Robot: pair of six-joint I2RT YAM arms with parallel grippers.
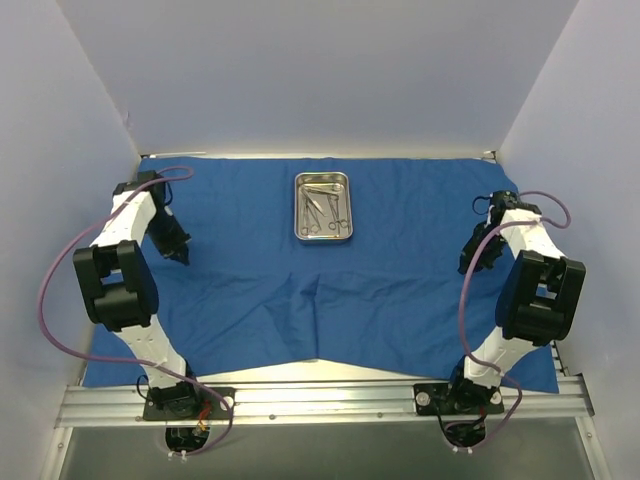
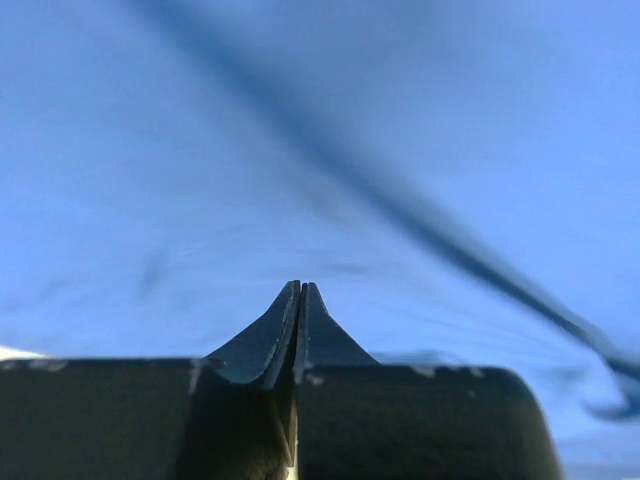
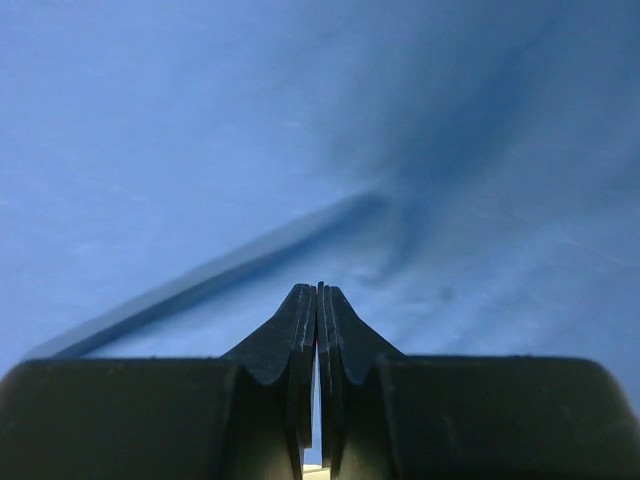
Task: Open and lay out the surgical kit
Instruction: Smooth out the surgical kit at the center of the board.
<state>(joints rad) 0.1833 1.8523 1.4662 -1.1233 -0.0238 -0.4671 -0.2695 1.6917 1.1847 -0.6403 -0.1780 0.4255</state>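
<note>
Blue cloth [image 1: 380, 290] spread flat; steel tray [image 1: 323, 238] (instruments [image 1: 318, 210] inside) far centre; left gripper [image 2: 301, 287] and right gripper [image 3: 318, 288] closed, empty

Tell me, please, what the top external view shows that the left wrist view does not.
Only the top external view shows the shallow rectangular shiny steel tray resting on the far middle of the royal-blue cloth wrap, the small silver ring-handled instruments lying in it, and the right gripper. Only the left wrist view shows, close up, that the jaws of the left gripper are pressed together, and a dark crease running diagonally over the fabric ahead. Both show the blue cloth and the left gripper.
</note>
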